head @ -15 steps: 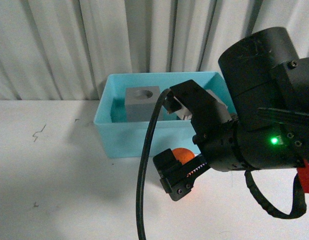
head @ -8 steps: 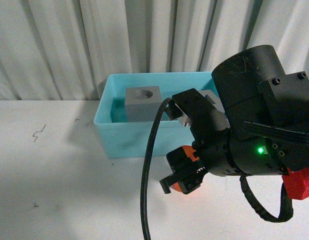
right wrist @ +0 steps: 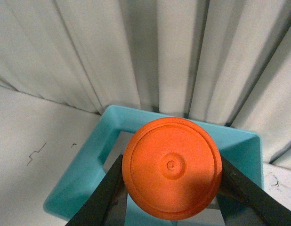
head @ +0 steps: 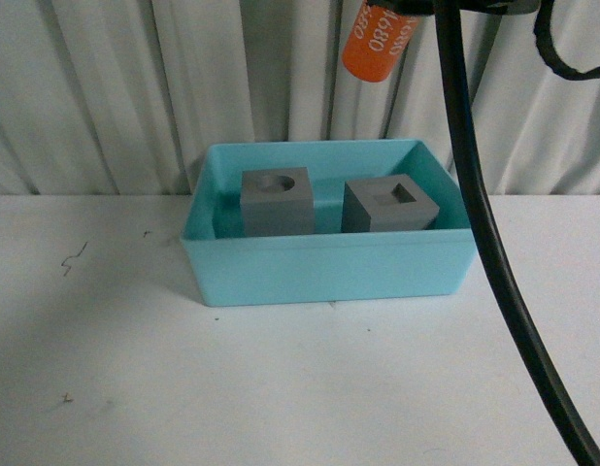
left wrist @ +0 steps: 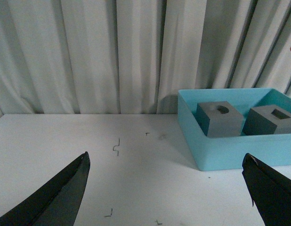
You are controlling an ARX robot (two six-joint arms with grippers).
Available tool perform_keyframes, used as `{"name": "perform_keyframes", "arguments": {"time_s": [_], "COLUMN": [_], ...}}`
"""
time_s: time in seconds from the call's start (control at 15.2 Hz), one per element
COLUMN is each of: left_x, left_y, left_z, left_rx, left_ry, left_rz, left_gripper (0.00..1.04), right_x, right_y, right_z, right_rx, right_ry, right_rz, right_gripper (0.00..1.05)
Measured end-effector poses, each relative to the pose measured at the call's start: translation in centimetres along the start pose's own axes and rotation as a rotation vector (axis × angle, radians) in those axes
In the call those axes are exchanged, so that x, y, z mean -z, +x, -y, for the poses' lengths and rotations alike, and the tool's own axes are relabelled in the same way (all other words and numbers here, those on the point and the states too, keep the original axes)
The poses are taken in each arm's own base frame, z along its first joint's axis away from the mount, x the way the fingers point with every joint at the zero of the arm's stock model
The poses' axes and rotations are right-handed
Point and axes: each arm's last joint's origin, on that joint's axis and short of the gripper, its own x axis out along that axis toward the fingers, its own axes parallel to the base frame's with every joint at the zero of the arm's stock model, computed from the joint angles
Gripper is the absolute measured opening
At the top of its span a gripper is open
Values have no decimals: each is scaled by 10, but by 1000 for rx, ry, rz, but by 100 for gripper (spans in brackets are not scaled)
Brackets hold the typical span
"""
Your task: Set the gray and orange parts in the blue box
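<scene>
An orange cylinder (head: pixel 379 40), its side printed with white digits of which "680" can be read in the front view, hangs high above the blue box (head: pixel 329 266), at the top edge of the frame against a pale pleated curtain (head: pixel 135 87). In the right wrist view its flat round end (right wrist: pixel 172 168), moulded with concentric rings and a small centre dimple, fills the gap of the right gripper (right wrist: pixel 172 188), whose dark fingers (right wrist: pixel 105 195) press against it from both sides; the turquoise bin shows directly beyond it.

Inside the box, a smooth light turquoise plastic bin with a rim, sit two matte gray cubes side by side, close but apart. The cube with a round hole (head: pixel 277 201) in its top stands to the robot's left; the cube with a square hole (head: pixel 388 206) stands to the right, turned slightly askew. Both rest on the bin floor, their tops level with its rim.

The box stands on a white table (head: pixel 135 369) flecked with small dark marks, near the curtain at the back. A thick black cable (head: pixel 494 252) sweeps down the right of the front view.

The left gripper (left wrist: pixel 166 193) hovers well above the bare table to the left of the box, its two black fingertips (left wrist: pixel 65 190) spread wide apart and holding nothing.
</scene>
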Motion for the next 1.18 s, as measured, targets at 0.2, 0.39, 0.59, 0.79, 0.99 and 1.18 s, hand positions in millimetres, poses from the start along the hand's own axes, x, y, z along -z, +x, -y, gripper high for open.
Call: {"name": "perform_keyframes", "arguments": {"time_s": [0.2,0.39,0.59,0.79,0.99,1.18], "left_x": [0,0,0,0,0,0], "left_y": [0,0,0,0,0,0], "left_z": [0,0,0,0,0,0], "left_rx": [0,0,0,0,0,0], "left_ry": [0,0,0,0,0,0], "left_rz": [0,0,0,0,0,0], "left_gripper": [98,98,98,98,98,98], "right_x": [32,59,84,99,112,113], "right_y": [58,74,83,88,96,103], "right_z": [-7,-15,-13,-12,-11,-16], "right_rx": [17,37,73,92,105,101], "right_ry": [114,158,184,186,195,192], "right_rz": [-163,-242,-309,-351,-385,-383], "right_gripper": [46,46,46,46,46,46]}}
